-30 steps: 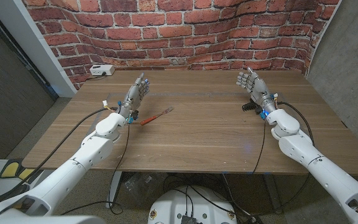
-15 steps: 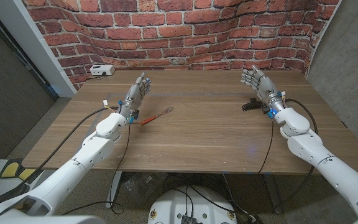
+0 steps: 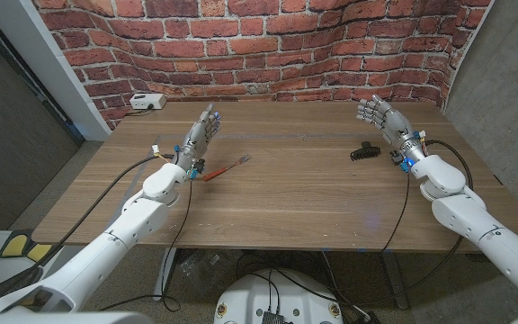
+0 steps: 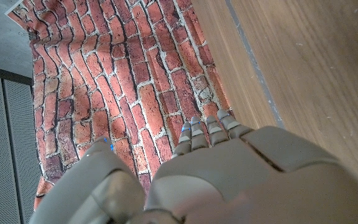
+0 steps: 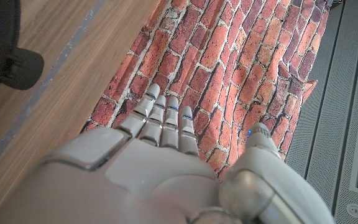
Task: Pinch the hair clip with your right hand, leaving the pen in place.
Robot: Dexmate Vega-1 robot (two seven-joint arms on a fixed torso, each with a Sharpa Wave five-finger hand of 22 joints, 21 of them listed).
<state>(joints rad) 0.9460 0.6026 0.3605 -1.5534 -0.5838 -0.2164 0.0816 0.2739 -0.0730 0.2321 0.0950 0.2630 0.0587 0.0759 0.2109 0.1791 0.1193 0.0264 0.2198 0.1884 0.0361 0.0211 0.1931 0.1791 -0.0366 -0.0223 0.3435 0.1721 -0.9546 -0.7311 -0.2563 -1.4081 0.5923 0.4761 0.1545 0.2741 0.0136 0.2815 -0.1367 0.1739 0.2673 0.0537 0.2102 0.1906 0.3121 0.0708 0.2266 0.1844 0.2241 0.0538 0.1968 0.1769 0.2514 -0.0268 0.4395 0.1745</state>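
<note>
The black hair clip (image 3: pixel 363 151) lies on the bench (image 3: pixel 295 193) just beside the right hand (image 3: pixel 387 120), which is held open and empty. A badly aimed pinch could knock the clip away; the pen (image 3: pixel 226 168) lies well apart.

No text, label, brand, number or sign can be read in any view.
</note>
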